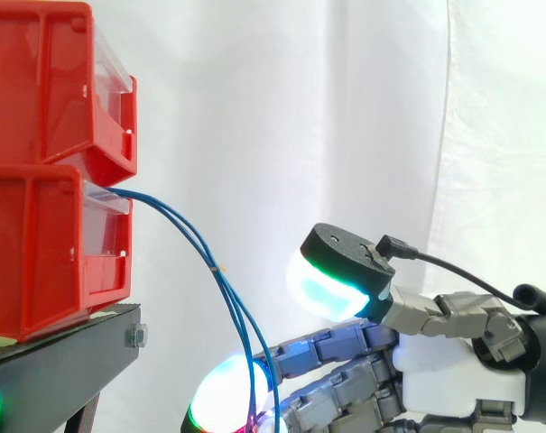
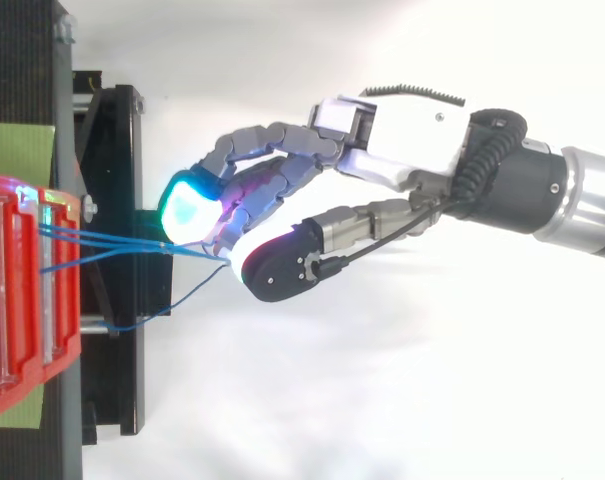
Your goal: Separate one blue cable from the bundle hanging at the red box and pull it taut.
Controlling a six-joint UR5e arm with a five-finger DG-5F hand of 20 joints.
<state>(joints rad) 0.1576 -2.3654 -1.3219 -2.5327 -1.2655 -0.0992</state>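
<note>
Before a white curtain [image 1: 345,108], blue cables [image 1: 196,239] slope from the lower red bin [image 1: 38,262] on a black stand [image 1: 56,361] to the hand [image 2: 402,140], whose thumb and fingers [image 1: 331,347] stand apart.

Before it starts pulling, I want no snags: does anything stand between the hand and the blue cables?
Nothing visible does. The blue cables hang free from the lower red bin down to the hand and meet it there; between bin and hand there is only open space before the white curtain.
</note>
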